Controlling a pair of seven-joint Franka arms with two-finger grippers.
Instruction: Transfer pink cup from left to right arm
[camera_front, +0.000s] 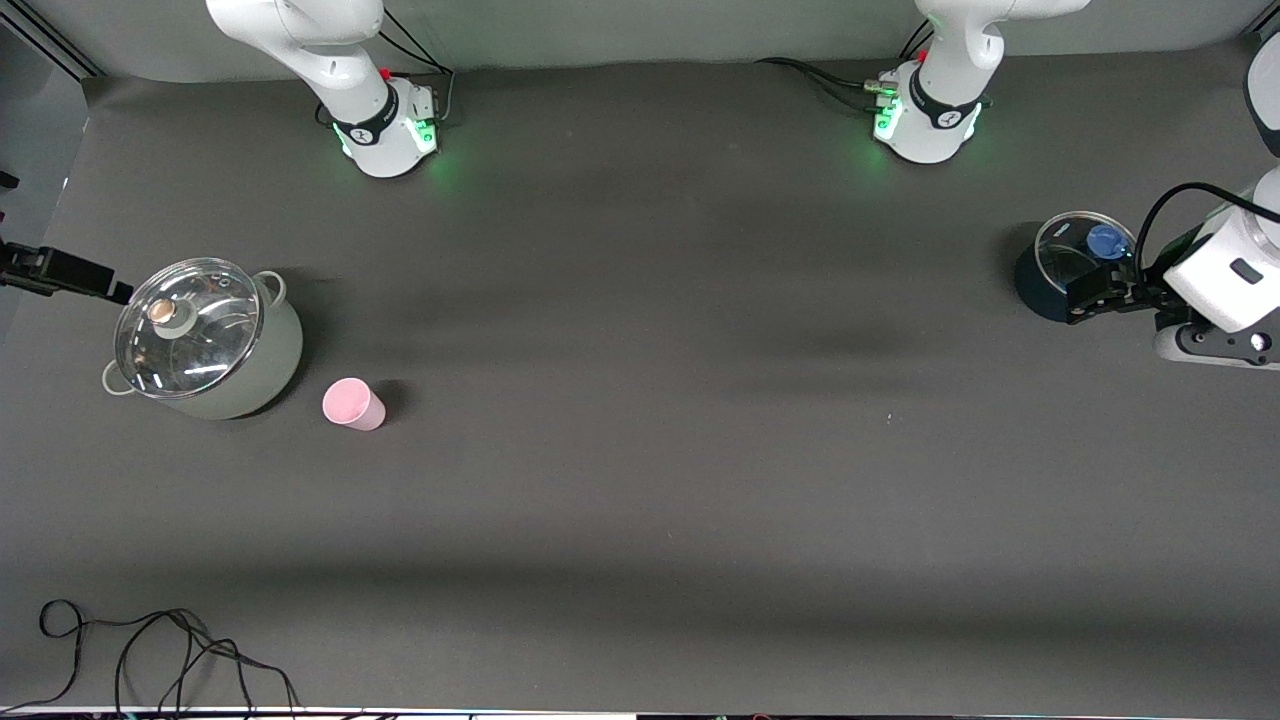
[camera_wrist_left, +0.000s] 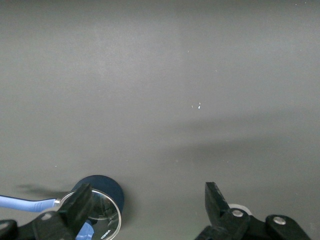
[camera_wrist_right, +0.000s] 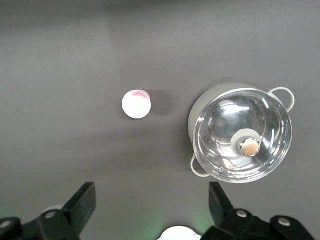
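Note:
The pink cup (camera_front: 353, 404) (camera_wrist_right: 136, 104) stands on the dark table beside the pale lidded pot (camera_front: 205, 340), slightly nearer the front camera, at the right arm's end of the table. No gripper touches it. My left gripper (camera_front: 1088, 298) (camera_wrist_left: 147, 192) is open and empty at the left arm's end of the table. It hangs over the edge of a dark blue pot (camera_front: 1050, 280) (camera_wrist_left: 102, 186). My right gripper (camera_wrist_right: 151, 189) is open and empty, high above the table. It looks down on the cup and the pale pot (camera_wrist_right: 200, 112). It shows in the front view.
The pale pot has a glass lid (camera_front: 188, 327) with a round knob. The dark blue pot has a glass lid with a blue knob (camera_front: 1105, 240). In the front view my right gripper reaches in beside the pale pot. A loose black cable (camera_front: 150, 650) lies by the front edge.

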